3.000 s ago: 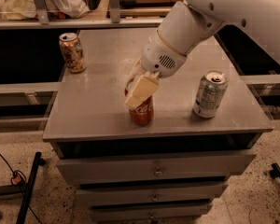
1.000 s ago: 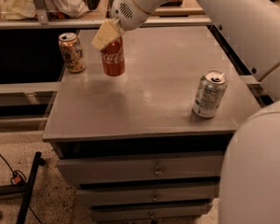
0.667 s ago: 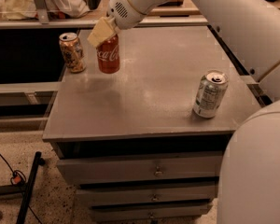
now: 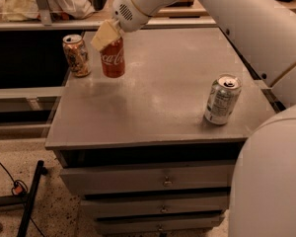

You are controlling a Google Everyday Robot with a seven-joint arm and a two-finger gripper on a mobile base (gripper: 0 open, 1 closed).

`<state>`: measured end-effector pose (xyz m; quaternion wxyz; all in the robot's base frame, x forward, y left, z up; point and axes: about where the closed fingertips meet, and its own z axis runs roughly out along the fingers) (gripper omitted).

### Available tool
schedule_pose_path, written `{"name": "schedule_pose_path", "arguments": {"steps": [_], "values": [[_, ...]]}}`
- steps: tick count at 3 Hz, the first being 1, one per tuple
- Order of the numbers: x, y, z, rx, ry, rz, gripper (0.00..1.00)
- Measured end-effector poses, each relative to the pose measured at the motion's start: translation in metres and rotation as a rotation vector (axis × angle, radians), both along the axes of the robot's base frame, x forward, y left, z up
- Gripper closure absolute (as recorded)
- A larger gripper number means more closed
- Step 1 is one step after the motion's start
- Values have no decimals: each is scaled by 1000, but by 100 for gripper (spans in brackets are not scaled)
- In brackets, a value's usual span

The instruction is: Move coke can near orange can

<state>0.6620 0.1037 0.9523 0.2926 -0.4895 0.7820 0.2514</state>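
Coke can (image 4: pixel 113 60): a red cylinder with white Coca-Cola script running across its side; its top is hidden beneath the tan pads of the pincer (image 4: pixel 106 34). Its long axis runs vertically, top end up and base toward the table (image 4: pixel 163 83), so the can stands upright or very nearly so. The pincer comes in from the can's 1 o'clock on the white arm (image 4: pixel 227 14) and is clamped around the can's upper end, holding it. The base hangs just above the grey surface. The can lies toward 10 o'clock from the table's centre, close to the far left corner. Orange can (image 4: pixel 76 56): orange-brown with a mottled tan and white pattern and a silver top, upright, just beside the coke can at its 9 o'clock, with a narrow gap between the two. Silver-grey can (image 4: pixel 221 100): printed label facing the viewer, opened top, upright, well apart from the others at about 4 o'clock from the table's centre, near the right edge. Count: three cans in all, one red, one orange, one silver-grey; one pincer; one table with three drawer fronts (image 4: pixel 138 179) stacked below its top.
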Motion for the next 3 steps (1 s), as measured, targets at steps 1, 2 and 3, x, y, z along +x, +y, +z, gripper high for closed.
{"name": "schedule_pose_path", "arguments": {"steps": [1, 2, 3], "values": [[11, 27, -9, 28, -8, 22, 100], [16, 46, -27, 33, 24, 35, 100], [20, 56, -43, 17, 52, 26, 82]]}}
